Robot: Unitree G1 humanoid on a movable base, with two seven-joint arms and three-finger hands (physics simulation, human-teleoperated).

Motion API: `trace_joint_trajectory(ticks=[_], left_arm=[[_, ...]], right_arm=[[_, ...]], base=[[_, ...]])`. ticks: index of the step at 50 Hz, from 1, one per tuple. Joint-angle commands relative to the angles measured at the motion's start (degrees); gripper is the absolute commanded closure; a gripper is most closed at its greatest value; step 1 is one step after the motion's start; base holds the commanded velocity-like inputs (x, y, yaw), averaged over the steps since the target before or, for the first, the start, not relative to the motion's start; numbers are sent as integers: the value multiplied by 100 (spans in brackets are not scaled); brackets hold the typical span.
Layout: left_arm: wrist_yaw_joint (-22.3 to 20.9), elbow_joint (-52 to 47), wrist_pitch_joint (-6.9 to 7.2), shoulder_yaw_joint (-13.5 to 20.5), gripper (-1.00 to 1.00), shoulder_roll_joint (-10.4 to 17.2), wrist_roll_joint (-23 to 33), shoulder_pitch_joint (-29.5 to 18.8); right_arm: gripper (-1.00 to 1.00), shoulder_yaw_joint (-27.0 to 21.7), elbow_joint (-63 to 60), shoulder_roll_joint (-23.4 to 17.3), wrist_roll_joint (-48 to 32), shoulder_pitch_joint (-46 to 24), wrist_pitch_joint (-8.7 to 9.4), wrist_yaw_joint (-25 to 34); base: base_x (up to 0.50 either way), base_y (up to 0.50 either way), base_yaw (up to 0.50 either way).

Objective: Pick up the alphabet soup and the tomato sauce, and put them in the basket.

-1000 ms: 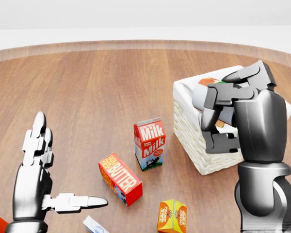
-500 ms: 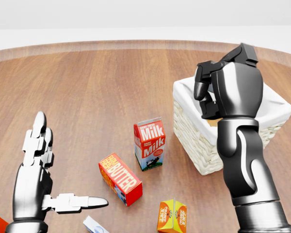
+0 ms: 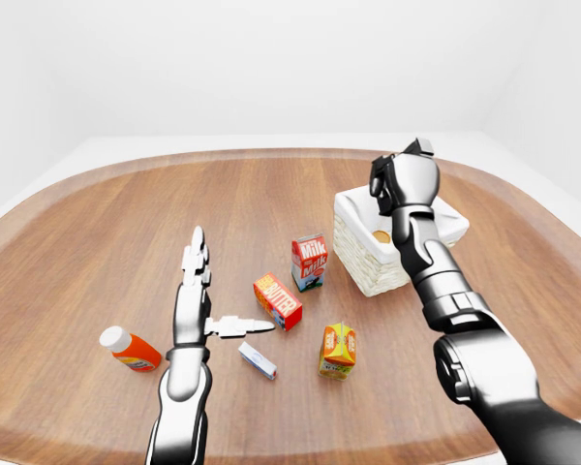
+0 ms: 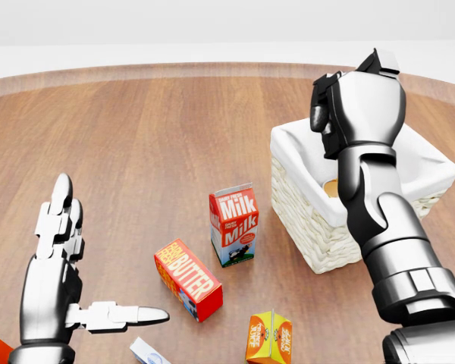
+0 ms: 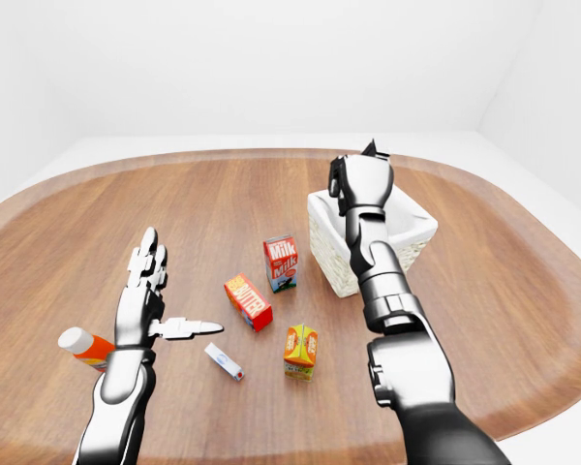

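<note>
1. The right hand point(image 4: 347, 114) hung above the basket point(image 4: 303, 199) at the right of the head view, fingers curled in with nothing visible between them.
2. The left hand point(image 4: 61, 262) was spread flat at the lower left of that view, fingers straight and thumb pointing right, holding nothing.
3. Inside the basket, just left of the right forearm, a small round tan top showed point(image 3: 381, 236); which can it was could not be told. No other can showed in any view.
4. A milk carton point(image 4: 233, 225) stood upright just left of the basket, not touching it.
5. A butter box point(image 4: 187, 279) lay below and left of the milk, tilted.
6. An orange carton point(image 3: 338, 350) stood at lower centre of the left-eye view.
7. A small white packet point(image 3: 258, 360) lay between the carton and the left hand.
8. An orange bottle with a white cap point(image 3: 131, 350) lay at the lower left on the table point(image 3: 97, 232).
</note>
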Motion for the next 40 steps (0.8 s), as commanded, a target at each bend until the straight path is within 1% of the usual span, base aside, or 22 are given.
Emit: trace_joint_trajectory(ticks=[1,8,10,11,12,14,15,16,22,30,40], left_arm=[[1,31,0,31,-100,6,-47,-13],[-5,29,0,32,-100,4,-52,0],[-6,18,0,29,-100,3,-49,8],[-5,33,0,30,-100,3,-49,7],[-6,25,0,30,-100,2,-50,2],[-7,19,0,30,-100,2,-50,0],[-7,20,0,31,-100,2,-52,0],[-6,3,0,27,-100,-1,-50,4],[-12,-35,0,25,-100,-2,-53,7],[-6,37,0,37,-100,3,-60,-10],[-2,26,0,39,-100,3,-62,-15]], right_arm=[[100,175,1545,-104,-54,-773,37,0],[100,238,2013,-96,-108,-920,96,0],[100,252,2109,-84,-129,-968,193,0],[100,261,2156,-80,-138,-982,211,0],[100,286,2237,-82,-184,-1011,286,0],[100,304,2319,-88,-227,-1038,386,0],[100,301,2341,-89,-233,-1047,404,0],[100,329,2365,-82,-281,-1069,469,0],[100,364,2370,-52,-402,-1125,567,0],[100,346,2401,-118,-519,-1207,567,0],[100,353,2495,-102,-598,-1136,567,0]], base=[[0,0,0],[0,0,0],[0,0,0],[0,0,0],[0,0,0],[0,0,0],[0,0,0],[0,0,0],[0,0,0],[0,0,0],[0,0,0]])
